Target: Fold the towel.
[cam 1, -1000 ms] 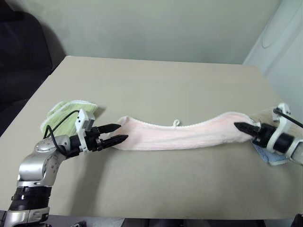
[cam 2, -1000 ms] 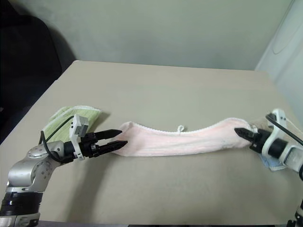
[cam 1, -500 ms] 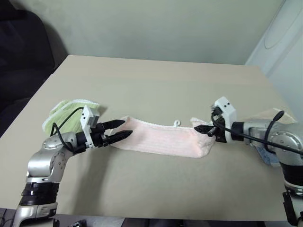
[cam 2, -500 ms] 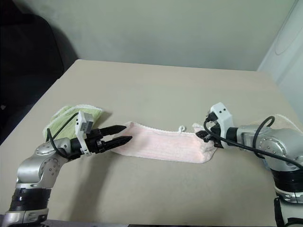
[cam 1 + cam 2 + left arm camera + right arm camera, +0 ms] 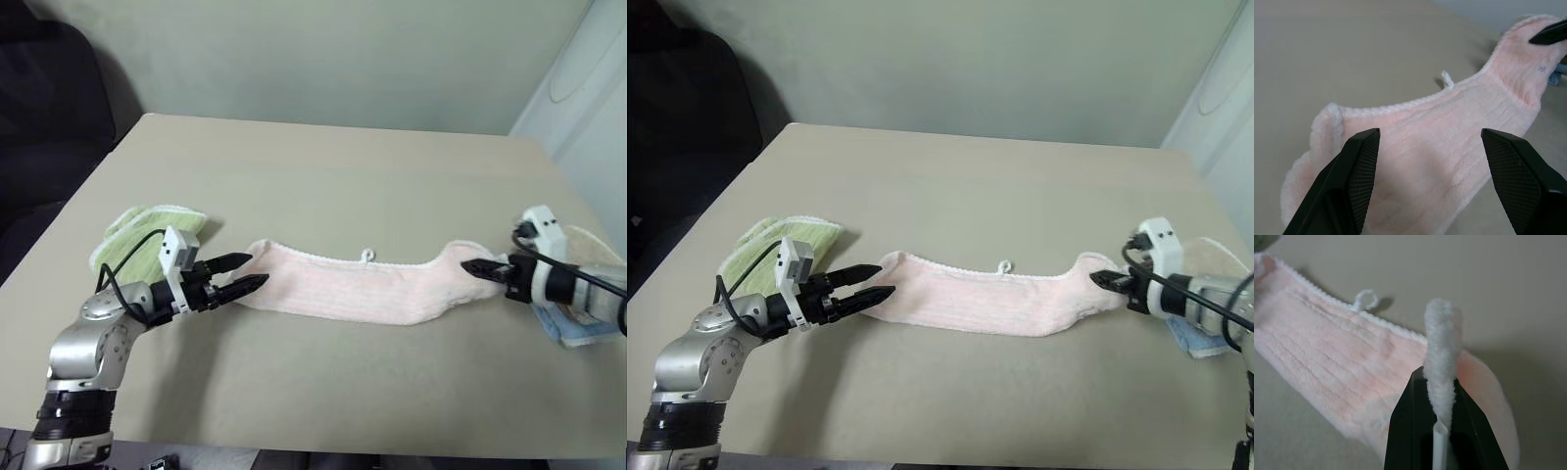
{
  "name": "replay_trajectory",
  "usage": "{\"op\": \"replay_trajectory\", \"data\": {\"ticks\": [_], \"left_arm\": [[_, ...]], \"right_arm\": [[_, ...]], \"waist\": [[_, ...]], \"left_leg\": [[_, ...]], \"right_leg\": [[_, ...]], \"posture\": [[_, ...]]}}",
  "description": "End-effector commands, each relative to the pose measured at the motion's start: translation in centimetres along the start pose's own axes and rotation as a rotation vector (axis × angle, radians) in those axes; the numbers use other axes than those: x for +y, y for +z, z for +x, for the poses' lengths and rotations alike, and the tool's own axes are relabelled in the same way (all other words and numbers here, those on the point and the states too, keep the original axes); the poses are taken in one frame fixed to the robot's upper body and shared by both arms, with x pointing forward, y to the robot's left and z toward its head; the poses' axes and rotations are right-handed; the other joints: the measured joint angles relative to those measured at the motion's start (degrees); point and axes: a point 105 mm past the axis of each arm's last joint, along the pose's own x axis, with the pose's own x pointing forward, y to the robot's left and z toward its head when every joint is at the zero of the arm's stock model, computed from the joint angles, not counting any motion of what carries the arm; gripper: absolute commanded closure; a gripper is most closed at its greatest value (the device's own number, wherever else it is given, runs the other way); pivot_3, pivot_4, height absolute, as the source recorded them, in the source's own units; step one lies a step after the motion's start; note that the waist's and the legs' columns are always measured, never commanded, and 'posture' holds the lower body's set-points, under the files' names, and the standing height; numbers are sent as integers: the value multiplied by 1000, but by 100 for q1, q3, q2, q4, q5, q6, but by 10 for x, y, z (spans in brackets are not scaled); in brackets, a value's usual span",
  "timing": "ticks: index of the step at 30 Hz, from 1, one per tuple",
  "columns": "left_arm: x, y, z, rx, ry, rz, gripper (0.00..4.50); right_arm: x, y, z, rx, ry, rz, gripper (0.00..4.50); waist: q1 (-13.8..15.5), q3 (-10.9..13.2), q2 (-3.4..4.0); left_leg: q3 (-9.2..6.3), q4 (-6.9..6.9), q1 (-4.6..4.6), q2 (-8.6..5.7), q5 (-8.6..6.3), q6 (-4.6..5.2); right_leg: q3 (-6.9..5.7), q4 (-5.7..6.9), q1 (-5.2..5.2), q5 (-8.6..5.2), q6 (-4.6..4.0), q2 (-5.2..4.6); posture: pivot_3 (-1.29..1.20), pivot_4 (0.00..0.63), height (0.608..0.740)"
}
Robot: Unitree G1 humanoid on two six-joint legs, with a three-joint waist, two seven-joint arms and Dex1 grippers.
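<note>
While the towel [image 5: 358, 290] lies stretched left to right across the near middle of the table [image 5: 323, 166], the right gripper [image 5: 473, 267] is clamped on its right end, the edging pinched between closed fingers. The left gripper [image 5: 243, 272] stands with fingers apart around the left end, not yet closed. Judged best: close the left fully on the hem first, then carry both ends level so the edges meet; green towel [image 5: 137, 235] lies left.

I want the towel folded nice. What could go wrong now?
The right gripper pinches only a thin bit of the towel edge, so it might slip out. The left gripper is open at the other end, not holding, so that end may drag or bunch. The towel might also bump the green towel nearby.
</note>
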Motion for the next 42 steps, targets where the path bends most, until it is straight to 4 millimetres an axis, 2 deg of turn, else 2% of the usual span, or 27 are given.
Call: {"op": "replay_trajectory", "data": {"ticks": [1, 4, 7, 12, 16, 18, 21, 27, 35, 42], "left_arm": [[-1, 12, 8, -28, -38, 42, 921], [-1, 13, 14, -25, -60, 44, 921], [-1, 13, 19, -23, -74, 45, 921], [-3, 12, 20, -23, -82, 41, 921], [-5, 9, 18, -21, -82, 29, 921], [-6, 7, 17, -21, -77, 25, 921], [-7, 5, 14, -25, -66, 15, 921], [-9, 2, 12, -24, -62, 6, 921], [-12, -1, 14, -25, -68, -8, 921], [-12, -1, 16, -28, -71, -8, 921]], "right_arm": [[-12, -10, -7, -19, -37, 99, 4472], [-19, -25, -3, -20, -54, 205, 4472], [-28, -42, 4, -15, -93, 295, 3845], [-36, -47, 3, -55, -123, 331, 2072], [-43, -40, -11, -109, -165, 315, 626], [-56, -43, -22, -128, -228, 329, 17], [-73, -48, -44, -182, -267, 422, 17], [-45, -60, -61, -172, -89, 554, 17], [-19, -86, -54, -160, -7, 656, 17], [-5, -96, -30, -178, -6, 729, 17]], "waist": [[-5, 0, 0], [-10, 1, 1], [-16, 1, 2], [-17, 1, 2], [-14, 1, 2], [0, 1, 1], [16, 1, 1], [0, 0, 0], [-18, 0, 0], [-8, -8, -14]], "left_leg": [[0, 0, 1, 0, 1, 0], [0, 4, 1, 0, 3, 3], [2, 2, 3, -1, 1, 5], [2, 0, 5, 0, -3, 12], [2, 0, 5, -2, -4, 10], [1, 1, 4, -2, -4, 10], [-1, 1, 1, -2, -5, 10], [0, -5, 0, 0, -12, 6], [1, -3, 1, -1, -12, 9], [-6, -5, 1, 1, -16, 7]], "right_leg": [[0, 0, 0, -2, 3, 0], [2, 0, 0, -6, 10, 0], [5, 1, -1, -1, 2, 0], [3, 0, -1, -1, 3, 0], [4, 0, 1, -1, 3, -1], [4, 0, 4, -2, 5, -1], [5, -1, 4, -5, 8, -3], [3, -1, 2, -39, 63, 2], [8, -2, 2, -47, 67, 5], [5, -1, 1, -48, 66, 7]], "posture": [[0, 150, 740], [0, 150, 740], [0, 150, 740], [0, 150, 740], [0, 150, 740], [0, 150, 740], [0, 150, 740], [0, 150, 740], [0, 150, 740], [0, 150, 740]]}}
